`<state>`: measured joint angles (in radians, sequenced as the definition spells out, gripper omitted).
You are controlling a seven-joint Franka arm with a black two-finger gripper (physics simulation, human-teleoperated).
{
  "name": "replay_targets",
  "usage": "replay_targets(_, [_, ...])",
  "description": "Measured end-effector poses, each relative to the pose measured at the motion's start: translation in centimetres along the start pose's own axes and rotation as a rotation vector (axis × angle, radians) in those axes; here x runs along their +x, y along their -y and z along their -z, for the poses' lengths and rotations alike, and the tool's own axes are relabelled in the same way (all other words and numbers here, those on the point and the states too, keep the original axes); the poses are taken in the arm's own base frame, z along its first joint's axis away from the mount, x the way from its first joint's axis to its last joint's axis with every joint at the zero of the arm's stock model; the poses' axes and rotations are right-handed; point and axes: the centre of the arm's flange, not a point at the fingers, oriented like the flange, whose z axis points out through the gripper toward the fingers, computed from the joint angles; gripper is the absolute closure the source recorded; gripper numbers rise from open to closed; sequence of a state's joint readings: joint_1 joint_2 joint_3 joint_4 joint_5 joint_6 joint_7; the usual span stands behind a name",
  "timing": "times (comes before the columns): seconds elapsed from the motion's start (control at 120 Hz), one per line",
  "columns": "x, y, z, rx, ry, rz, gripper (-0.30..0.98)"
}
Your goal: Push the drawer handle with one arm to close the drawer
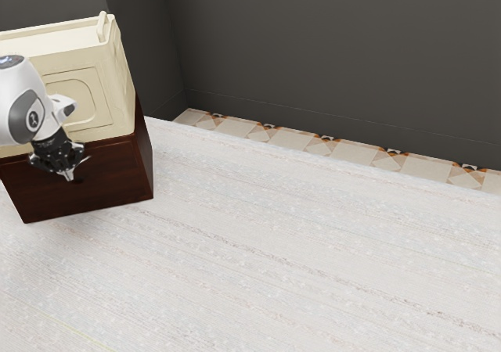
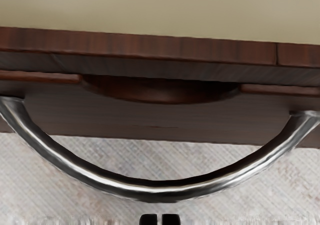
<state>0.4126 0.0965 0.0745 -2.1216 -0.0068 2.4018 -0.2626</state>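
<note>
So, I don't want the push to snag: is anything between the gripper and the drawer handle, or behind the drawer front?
Nothing visible stands between the gripper and the curved metal handle. I see nothing in the dark gap behind the drawer front either, though deeper inside is hidden.

At the exterior view's left edge, the arm (image 1: 17, 90) and cream box (image 1: 119, 94) were cut off. The drawer unit (image 1: 113, 181) was partly hidden by the gripper (image 1: 71, 174). In the wrist view, the metal handle (image 2: 155, 190) was cropped at both sides.
</note>
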Motion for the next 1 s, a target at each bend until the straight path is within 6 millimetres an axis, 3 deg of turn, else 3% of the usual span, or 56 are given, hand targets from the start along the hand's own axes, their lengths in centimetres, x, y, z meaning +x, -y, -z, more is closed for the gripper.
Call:
replay_targets(0.05, [-1.8,-0.6,-0.3,-0.022,0.021,0.003,0.79])
replay_targets(0.15, [-5.9,-3.5,3.3,-0.105,0.016,-0.016,0.79])
replay_targets(0.192, [-8.4,-7.9,5.2,-0.148,0.019,-0.098,0.79])
replay_targets(0.233, [-12.4,-14.0,7.0,-0.195,0.033,-0.226,0.79])
replay_targets(0.267, [-15.5,-17.7,8.8,-0.230,0.039,-0.312,0.75])
replay_targets(0.325, [-19.9,-21.8,11.7,-0.280,0.044,-0.424,0.62])
replay_targets(0.383, [-21.2,-23.4,13.7,-0.309,0.037,-0.463,0.49])
replay_targets(0.45, [-20.7,-25.0,18.5,-0.337,-0.012,-0.502,0.36])
replay_targets(0.517, [-19.1,-25.4,23.8,-0.305,-0.074,-0.547,0.26])
replay_targets(0.55, [-17.5,-24.5,25.9,-0.273,-0.099,-0.543,0.22])
replay_targets(0.583, [-15.6,-23.0,26.8,-0.236,-0.104,-0.521,0.19])
replay_targets(0.642, [-13.3,-20.7,26.7,-0.170,-0.088,-0.488,0.14])
replay_targets(0.7, [-12.6,-19.7,26.2,-0.122,-0.061,-0.482,0.11])
replay_targets(0.9, [-13.4,-17.8,24.2,-0.040,0.031,-0.497,0.04])
replay_targets(1.0, [-14.5,-18.5,24.5,-0.034,0.045,-0.532,0.03])
